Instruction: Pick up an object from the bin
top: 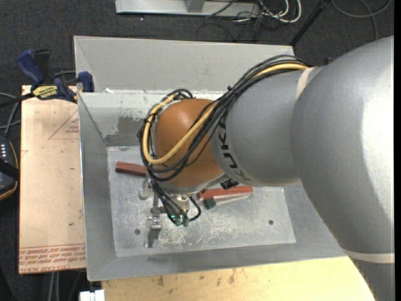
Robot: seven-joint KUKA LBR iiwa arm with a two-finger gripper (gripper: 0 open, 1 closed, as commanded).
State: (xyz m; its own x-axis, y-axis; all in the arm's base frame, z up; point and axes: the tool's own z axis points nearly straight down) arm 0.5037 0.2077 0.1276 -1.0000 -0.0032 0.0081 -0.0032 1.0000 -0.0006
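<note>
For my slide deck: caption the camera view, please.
Gripper low in the grey bin, near two flat red-brown sticks.

Lettering: black capitals "UK", running along the grey casing of the arm (pixel 276 137), centre of frame, just right of the orange cover (pixel 182 130). Remaining letters are cut off behind cover and cables (pixel 263 68); unreadable.

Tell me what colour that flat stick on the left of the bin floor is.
The flat stick is reddish-brown; the camera view shows it best.
</note>
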